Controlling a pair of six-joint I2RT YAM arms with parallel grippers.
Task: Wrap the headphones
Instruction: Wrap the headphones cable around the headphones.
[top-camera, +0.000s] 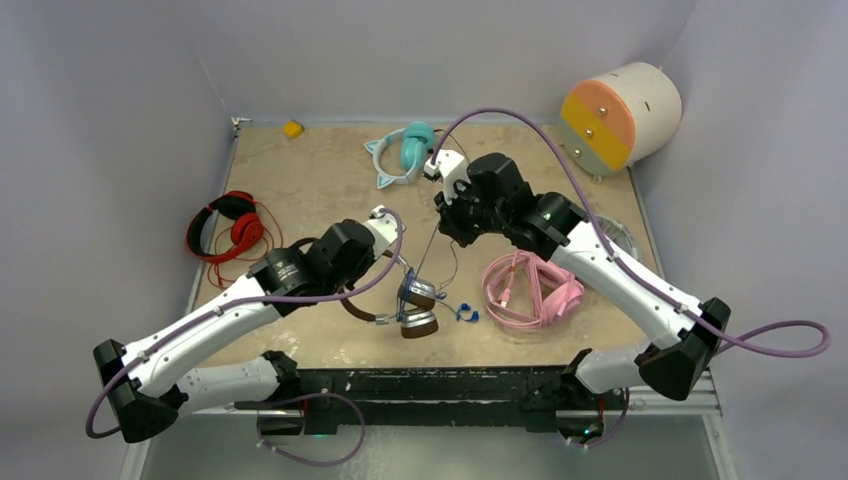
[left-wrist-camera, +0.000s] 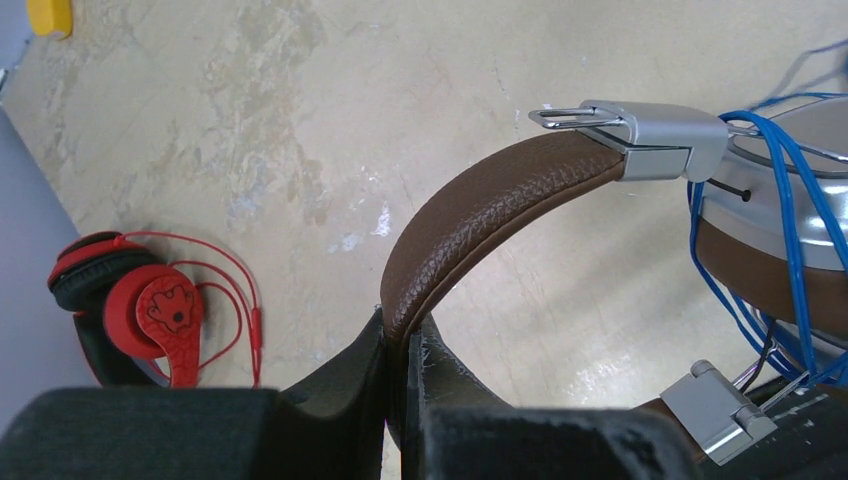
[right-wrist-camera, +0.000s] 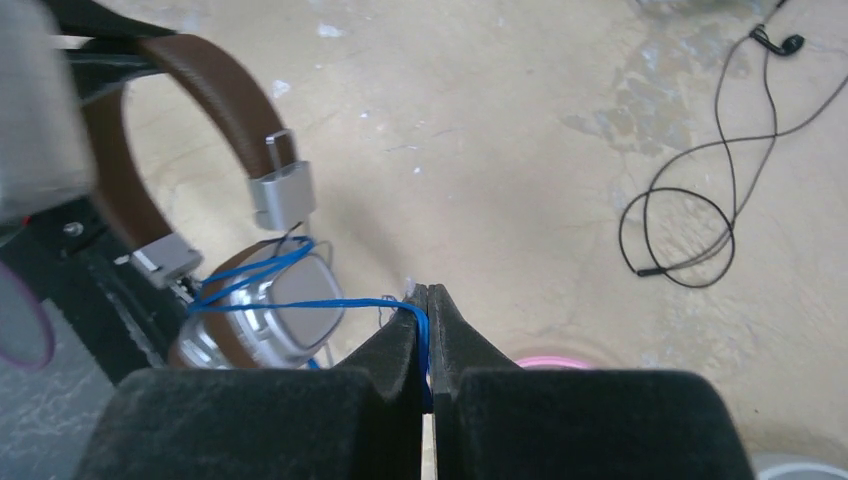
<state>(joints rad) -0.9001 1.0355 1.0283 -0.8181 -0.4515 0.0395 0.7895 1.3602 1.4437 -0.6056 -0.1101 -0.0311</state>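
Observation:
The brown headphones (top-camera: 415, 305), with silver cups (left-wrist-camera: 790, 190), hang just above the table's front centre, and the blue cord (left-wrist-camera: 792, 260) is looped several times around both cups. My left gripper (left-wrist-camera: 405, 335) is shut on the brown headband (left-wrist-camera: 480, 210). Behind and above the cups, my right gripper (right-wrist-camera: 428, 300) is shut on the blue cord (right-wrist-camera: 330, 305) and holds it taut. The cord's free end (top-camera: 467, 313) lies on the table to the right of the cups. The pink headphones (top-camera: 530, 290) lie at the right front.
Red headphones (top-camera: 230, 230) lie at the left edge and teal cat-ear headphones (top-camera: 405, 150) at the back. Black earphones (right-wrist-camera: 700, 200) lie on the table in the right wrist view. A white, orange-faced drum (top-camera: 620, 115) stands at back right, a yellow piece (top-camera: 292, 128) at the back.

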